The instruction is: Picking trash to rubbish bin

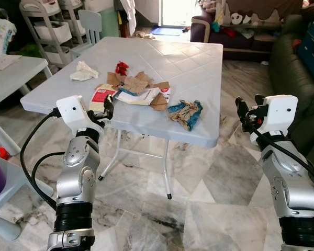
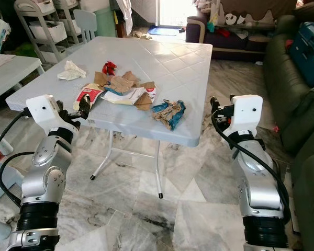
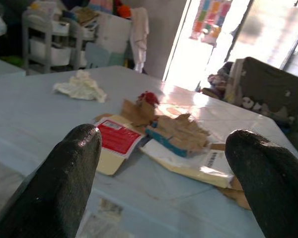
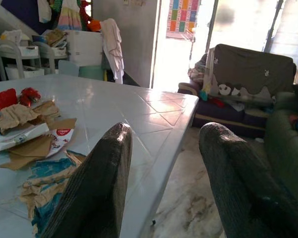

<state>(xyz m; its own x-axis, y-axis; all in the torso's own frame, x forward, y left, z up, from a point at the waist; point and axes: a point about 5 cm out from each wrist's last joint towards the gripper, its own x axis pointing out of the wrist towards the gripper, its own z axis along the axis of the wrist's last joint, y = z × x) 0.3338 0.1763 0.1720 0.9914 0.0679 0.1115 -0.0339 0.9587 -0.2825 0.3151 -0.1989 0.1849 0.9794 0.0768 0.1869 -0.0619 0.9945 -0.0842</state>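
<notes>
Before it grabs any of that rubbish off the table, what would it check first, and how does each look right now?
1. Left gripper open: ok.
2. Right gripper open: ok.
3. Trash within left reach: ok, red-and-white wrapper lies just ahead at the table edge.
4. Blue crumpled wrapper near right gripper: not ok, gripper sits off the table's side.
5. Both grippers carrying nothing: ok.
6. Rubbish bin located: cannot tell.

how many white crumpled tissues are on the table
1: a tissue lies alone near the table's far left side, apart from the cardboard pile. More could hide under that pile.
</notes>
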